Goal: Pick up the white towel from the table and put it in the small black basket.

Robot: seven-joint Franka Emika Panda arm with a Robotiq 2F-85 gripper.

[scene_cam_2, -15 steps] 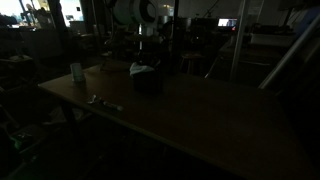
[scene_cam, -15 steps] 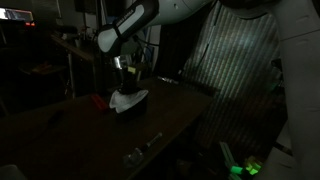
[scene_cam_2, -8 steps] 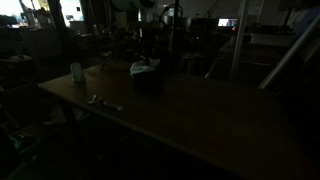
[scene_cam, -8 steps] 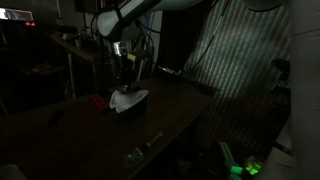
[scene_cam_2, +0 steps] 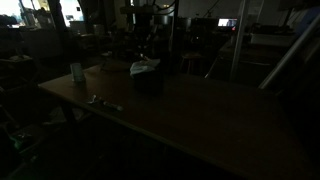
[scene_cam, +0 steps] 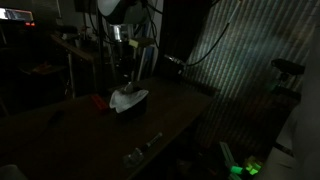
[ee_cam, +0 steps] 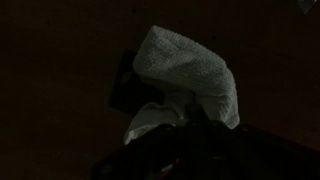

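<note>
The white towel (ee_cam: 185, 65) fills the middle of the wrist view and hangs from my gripper (ee_cam: 190, 120), which is shut on it. Below it, a dark corner of the small black basket (ee_cam: 122, 85) shows. In both exterior views the towel (scene_cam: 127, 98) (scene_cam_2: 145, 67) sits bunched at the top of the basket (scene_cam: 132, 106) (scene_cam_2: 148, 82) on the table (scene_cam: 80, 135). The gripper (scene_cam: 122, 78) (scene_cam_2: 143, 52) stands straight above it. How deep the towel reaches into the basket is hidden by the dark.
A small red object (scene_cam: 100, 100) lies just beside the basket. A pale cup (scene_cam_2: 77, 72) stands near a table corner. A small metal piece (scene_cam: 140, 150) (scene_cam_2: 103, 101) lies near the table's front edge. Dark lab furniture and a corrugated panel (scene_cam: 240, 60) surround the table.
The arm's upper links have swung up and away over the basket. The gripper has stayed shut above the basket, and has drawn part of the towel up.
</note>
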